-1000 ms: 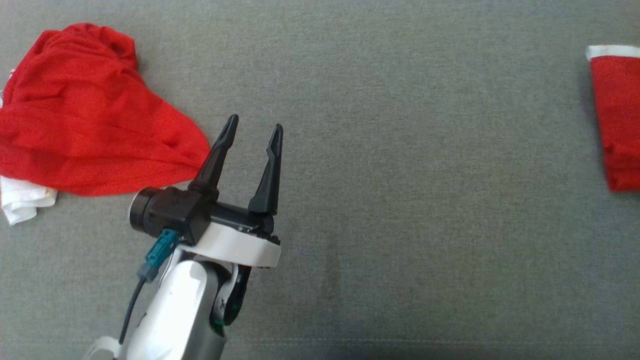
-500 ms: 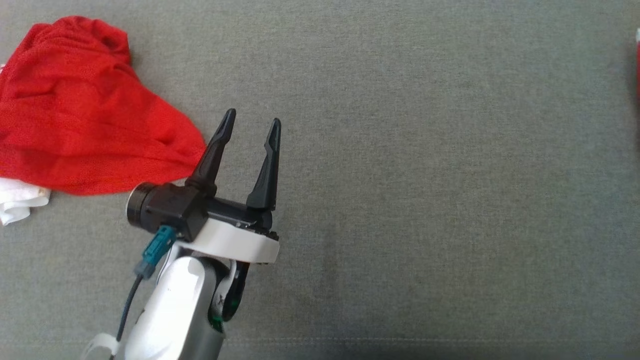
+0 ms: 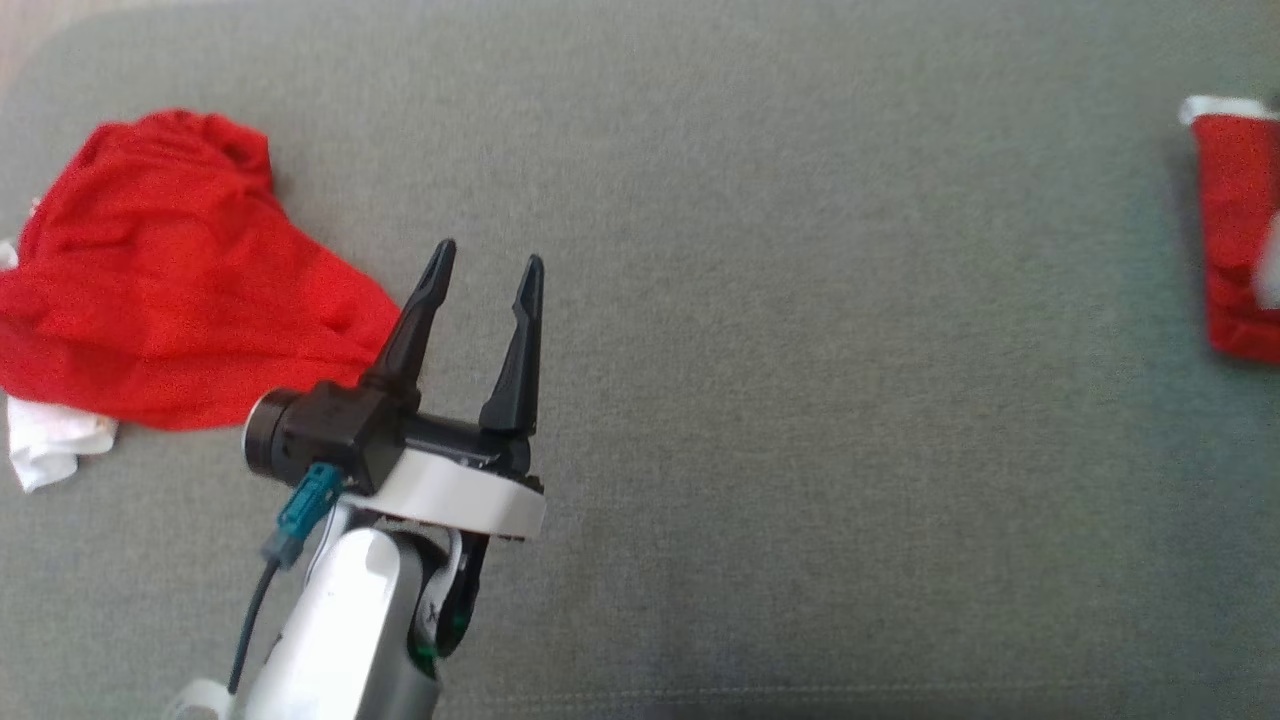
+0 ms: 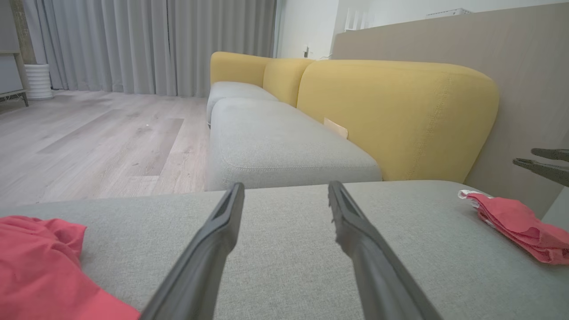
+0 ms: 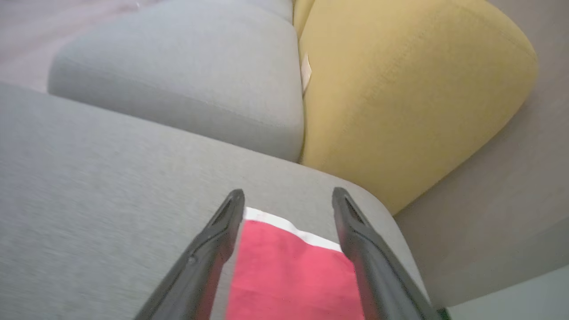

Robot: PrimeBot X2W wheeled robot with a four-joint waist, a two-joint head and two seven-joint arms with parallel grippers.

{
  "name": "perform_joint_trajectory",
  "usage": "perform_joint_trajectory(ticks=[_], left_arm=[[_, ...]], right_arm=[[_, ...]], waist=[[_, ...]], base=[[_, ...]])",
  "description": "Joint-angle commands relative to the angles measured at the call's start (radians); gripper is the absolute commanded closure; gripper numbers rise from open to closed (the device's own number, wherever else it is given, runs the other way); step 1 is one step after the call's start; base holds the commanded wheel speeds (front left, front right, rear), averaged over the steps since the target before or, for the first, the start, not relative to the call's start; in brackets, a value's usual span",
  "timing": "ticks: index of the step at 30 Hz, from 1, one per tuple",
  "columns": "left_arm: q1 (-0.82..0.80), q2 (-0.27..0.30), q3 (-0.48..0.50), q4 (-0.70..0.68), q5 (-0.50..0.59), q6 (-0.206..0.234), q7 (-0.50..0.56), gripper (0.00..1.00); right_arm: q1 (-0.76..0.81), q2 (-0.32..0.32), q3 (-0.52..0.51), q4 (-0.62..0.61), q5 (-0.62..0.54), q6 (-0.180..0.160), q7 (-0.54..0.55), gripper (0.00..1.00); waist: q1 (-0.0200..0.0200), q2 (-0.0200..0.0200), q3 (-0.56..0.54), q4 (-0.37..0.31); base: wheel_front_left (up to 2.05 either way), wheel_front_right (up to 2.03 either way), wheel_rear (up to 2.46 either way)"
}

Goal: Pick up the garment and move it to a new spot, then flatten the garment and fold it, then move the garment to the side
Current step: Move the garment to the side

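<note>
A folded red garment (image 3: pixel 1235 230) with a white band lies at the right edge of the grey seat cushion (image 3: pixel 800 400). In the right wrist view my right gripper (image 5: pixel 289 191) hangs open just above the folded garment (image 5: pixel 289 275), holding nothing. My left gripper (image 3: pixel 488 252) stands open and empty over the cushion's left half, beside a crumpled red garment (image 3: pixel 170 290). The left wrist view shows the left gripper (image 4: pixel 286 184) with the crumpled red cloth (image 4: pixel 35 266) at lower left and the folded garment (image 4: pixel 520 222) at right.
A white cloth (image 3: pixel 50 450) pokes out under the crumpled red garment. Yellow backrests (image 4: pixel 391 115) stand behind the cushion, and another grey seat (image 4: pixel 275 138) adjoins it. Wooden floor (image 4: pixel 89 133) lies beyond the cushion's edge.
The head camera has swung, so the whole picture shifted. My left gripper stays open in about the same place. A pale blur now shows over the folded garment at the right edge.
</note>
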Motion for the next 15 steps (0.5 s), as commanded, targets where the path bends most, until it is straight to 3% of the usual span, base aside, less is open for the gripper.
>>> perform_joint_trajectory(ticks=[1,10,15], left_arm=[[-0.002,0.007,0.037,-0.034,0.006,0.014,-0.008,0.0],[0.053,0.007,0.036,-0.029,0.004,0.039,-0.008,0.0],[0.114,0.007,0.06,-0.025,0.011,0.039,-0.008,0.0]], right_arm=[[0.034,0.043,-0.009,-0.085,0.006,-0.001,-0.024,0.0],[0.252,0.32,-0.109,-0.394,0.128,-0.001,-0.091,0.0],[0.376,0.403,-0.106,-0.458,0.167,-0.001,-0.119,0.0]], waist=[[-0.0001,0.0,-0.049,-0.015],[-0.0001,0.0,-0.168,-0.015],[-0.0001,0.0,-0.221,-0.017]], base=[[0.0,0.0,0.0],[0.0,0.0,0.0],[0.0,0.0,0.0]])
